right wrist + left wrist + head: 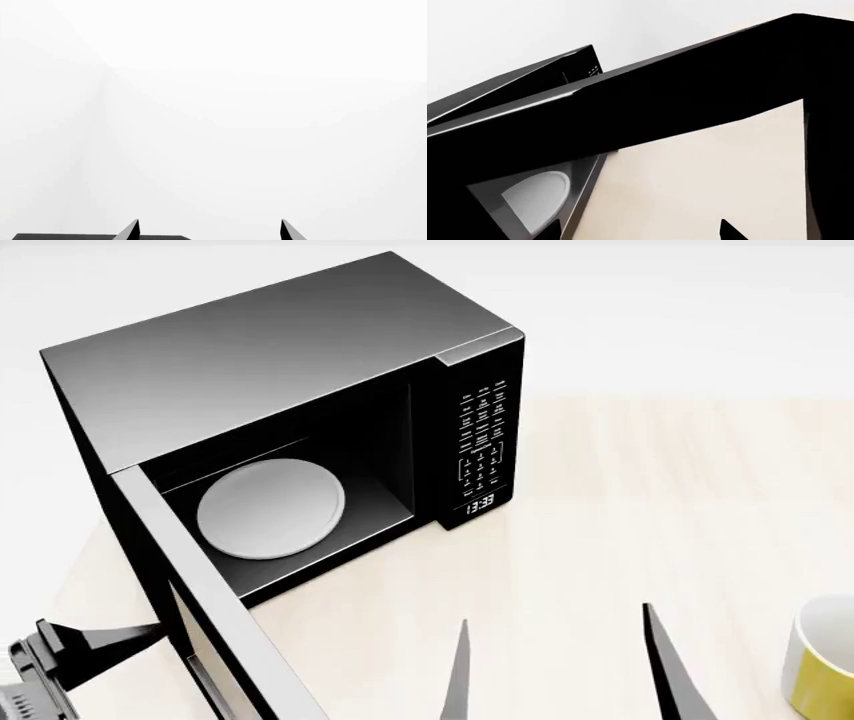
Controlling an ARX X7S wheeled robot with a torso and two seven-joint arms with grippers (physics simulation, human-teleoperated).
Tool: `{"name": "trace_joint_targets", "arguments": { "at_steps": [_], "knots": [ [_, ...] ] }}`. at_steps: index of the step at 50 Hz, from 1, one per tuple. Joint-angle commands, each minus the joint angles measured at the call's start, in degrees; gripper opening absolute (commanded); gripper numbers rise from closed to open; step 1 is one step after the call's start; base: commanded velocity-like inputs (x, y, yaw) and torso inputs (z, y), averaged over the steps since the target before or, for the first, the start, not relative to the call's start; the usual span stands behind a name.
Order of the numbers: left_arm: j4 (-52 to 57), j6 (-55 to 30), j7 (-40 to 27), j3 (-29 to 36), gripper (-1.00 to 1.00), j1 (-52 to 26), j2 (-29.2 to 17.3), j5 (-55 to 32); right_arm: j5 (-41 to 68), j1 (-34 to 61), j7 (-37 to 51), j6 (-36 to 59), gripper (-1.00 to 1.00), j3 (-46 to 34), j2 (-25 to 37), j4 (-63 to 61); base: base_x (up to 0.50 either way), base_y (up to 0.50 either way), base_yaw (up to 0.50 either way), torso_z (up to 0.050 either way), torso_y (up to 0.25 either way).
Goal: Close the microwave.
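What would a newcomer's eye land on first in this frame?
The big black microwave at the table's far left, its door swung wide open toward the camera and the white turntable plate exposed inside. Next, the yellow mug at the right edge, beside the open right gripper.

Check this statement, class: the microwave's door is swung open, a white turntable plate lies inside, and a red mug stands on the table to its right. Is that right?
One detail is wrong: the mug is yellow, not red, as the head view shows. The microwave does have its door swung open, with the white turntable plate inside.
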Motion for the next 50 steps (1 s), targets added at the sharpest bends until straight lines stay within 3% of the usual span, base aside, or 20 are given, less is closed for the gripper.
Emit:
{"name": "trace_joint_targets", "arguments": {
  "at_steps": [1, 50],
  "knots": [
    [-4.2, 2.1, 0.5, -0.8, 1.0, -1.0, 4.1, 1.9, -1.0, -0.1, -1.1, -0.2, 1.0, 0.8, -0.8, -0.3, 0.0, 0.0, 0.0, 0.0, 0.0],
    [-15.0, 8.6, -2.6, 1.8, 1.0, -7.1, 13.3, 5.5, 0.1, 0.2, 0.1, -0.1, 1.0, -0.1, 0.3, 0.6, 0.0, 0.0, 0.0, 0.0, 0.0]
  ]
}}
